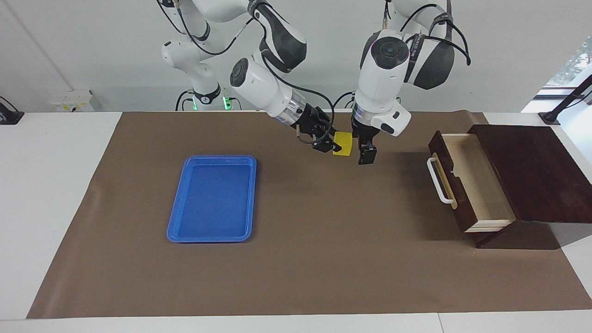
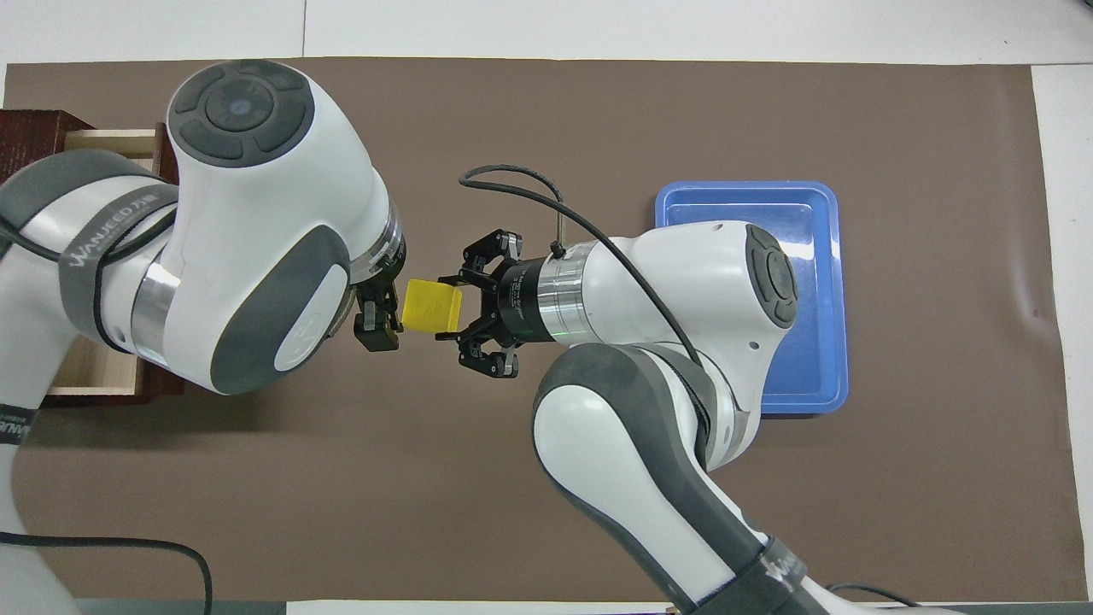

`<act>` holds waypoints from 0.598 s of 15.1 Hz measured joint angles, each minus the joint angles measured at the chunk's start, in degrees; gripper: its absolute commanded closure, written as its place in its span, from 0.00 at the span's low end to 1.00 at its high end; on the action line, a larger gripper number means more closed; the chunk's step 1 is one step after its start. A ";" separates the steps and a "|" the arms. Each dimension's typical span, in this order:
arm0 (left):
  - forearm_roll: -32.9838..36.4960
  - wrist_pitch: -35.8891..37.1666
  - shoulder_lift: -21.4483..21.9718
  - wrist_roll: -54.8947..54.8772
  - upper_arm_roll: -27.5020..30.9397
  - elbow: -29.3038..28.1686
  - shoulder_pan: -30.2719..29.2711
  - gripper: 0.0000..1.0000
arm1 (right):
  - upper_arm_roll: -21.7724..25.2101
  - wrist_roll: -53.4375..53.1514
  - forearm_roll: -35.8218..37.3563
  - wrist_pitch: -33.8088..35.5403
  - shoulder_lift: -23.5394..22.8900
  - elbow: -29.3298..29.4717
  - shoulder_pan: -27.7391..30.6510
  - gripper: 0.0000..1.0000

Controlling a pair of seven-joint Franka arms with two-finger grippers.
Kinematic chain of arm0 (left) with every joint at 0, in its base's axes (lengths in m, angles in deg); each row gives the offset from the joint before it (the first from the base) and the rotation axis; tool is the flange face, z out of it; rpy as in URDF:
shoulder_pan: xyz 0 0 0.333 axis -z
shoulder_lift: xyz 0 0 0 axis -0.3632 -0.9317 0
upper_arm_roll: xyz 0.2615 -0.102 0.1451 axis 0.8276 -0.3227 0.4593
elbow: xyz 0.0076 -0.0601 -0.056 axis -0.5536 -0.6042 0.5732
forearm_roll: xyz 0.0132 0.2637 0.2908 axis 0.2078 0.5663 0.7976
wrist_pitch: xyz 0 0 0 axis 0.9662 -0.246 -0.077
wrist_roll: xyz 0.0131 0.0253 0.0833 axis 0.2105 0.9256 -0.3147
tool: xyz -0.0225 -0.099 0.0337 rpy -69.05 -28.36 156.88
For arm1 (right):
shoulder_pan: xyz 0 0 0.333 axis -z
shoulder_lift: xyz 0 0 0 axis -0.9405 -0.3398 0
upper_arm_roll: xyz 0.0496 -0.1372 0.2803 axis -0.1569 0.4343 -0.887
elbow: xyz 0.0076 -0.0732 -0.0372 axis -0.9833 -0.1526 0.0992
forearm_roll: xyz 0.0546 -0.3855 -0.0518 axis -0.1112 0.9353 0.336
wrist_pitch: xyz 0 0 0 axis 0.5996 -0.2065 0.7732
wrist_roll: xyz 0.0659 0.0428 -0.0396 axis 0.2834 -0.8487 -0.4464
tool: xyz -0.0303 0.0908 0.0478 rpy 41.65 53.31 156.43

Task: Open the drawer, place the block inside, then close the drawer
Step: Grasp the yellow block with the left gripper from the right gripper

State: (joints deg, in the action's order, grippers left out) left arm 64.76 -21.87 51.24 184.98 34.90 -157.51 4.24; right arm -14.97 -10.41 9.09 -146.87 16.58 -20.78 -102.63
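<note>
The yellow block (image 1: 343, 143) is held in the air over the brown mat (image 1: 300, 259), in the middle of the table and toward the robots' edge, clamped in the fingertips of the right gripper (image 1: 334, 144). The left gripper (image 1: 365, 155) is set just beside the block's free face with its jaws spread wide; whether it touches cannot be told. The block is judged to be light, rigid and smooth-sided, so little force should be needed, though a shallow pinch could let it slip or twist. A hold across two flat, parallel faces not covered by the right gripper is judged the safest. No marked long axis is seen; in the overhead view the block (image 2: 431, 307) appears nearly square, slightly tilted, its free face turned toward the left arm's end. The drawer (image 1: 469, 180) stands pulled open at that end, its pale interior bare, well apart from the block. A blue tray (image 1: 212, 199) lies toward the right arm's end.
</note>
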 measured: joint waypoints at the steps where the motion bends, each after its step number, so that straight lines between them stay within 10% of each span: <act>1: -0.03 0.27 0.00 0.33 -0.10 0.00 0.64 0.00 | 0.00 0.00 -0.02 -0.04 0.00 0.11 0.03 1.00; 8: -0.03 0.79 0.17 2.38 -0.28 0.13 3.55 0.00 | 0.00 0.00 -0.03 -0.05 0.00 0.24 0.08 1.00; 9: -0.03 0.79 0.17 2.38 -0.22 0.14 3.55 0.14 | 0.00 0.00 -0.03 -0.05 0.00 0.24 0.08 1.00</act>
State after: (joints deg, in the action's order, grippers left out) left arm 64.73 -21.08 51.41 187.36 34.68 -157.37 7.79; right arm -14.97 -10.41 9.07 -146.92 16.58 -20.53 -102.55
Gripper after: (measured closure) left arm 0.000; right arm 0.441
